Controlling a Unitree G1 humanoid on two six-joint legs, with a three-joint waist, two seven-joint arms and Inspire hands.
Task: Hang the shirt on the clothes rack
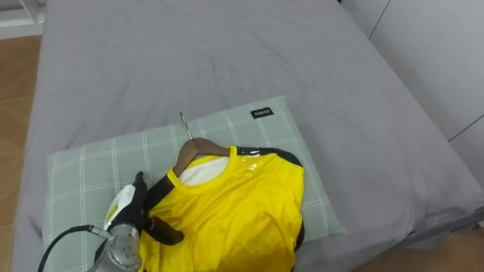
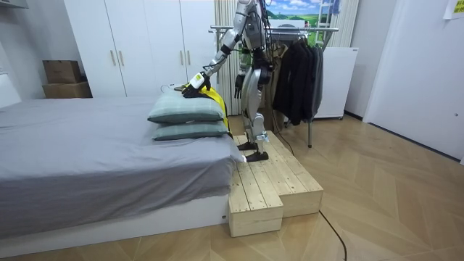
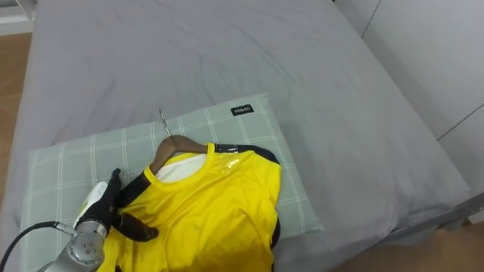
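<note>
The shirt (image 1: 242, 204) is bright, glossy yellow with black trim at the collar and along its right side, and white shows inside the neck. It sits on a brown wooden hanger (image 1: 198, 147) with a thin metal hook (image 1: 184, 125). It lies flat on the pale green checked pillow (image 1: 83, 170), covering the pillow's near half. Its lower part runs over the near edge, and in the room view it hangs down the pillow's end.

The shirt's long axis runs from the near edge up across the pillow. The collar and hook point away from me and a little to my left, towards the middle of the grey bed (image 1: 227, 53). The hook reaches just past the pillow's far edge.

My left hand (image 1: 128, 211) rests on the shirt's left shoulder near the pillow's near left corner. One dark finger lies straight up the pillow and the thumb crosses the yellow cloth. I cannot tell whether any cloth is caught underneath.

I stand on a wooden platform (image 2: 268, 185) at the bed's side. My right hand (image 2: 237, 91) hangs by my body, and its fingers are open.
</note>
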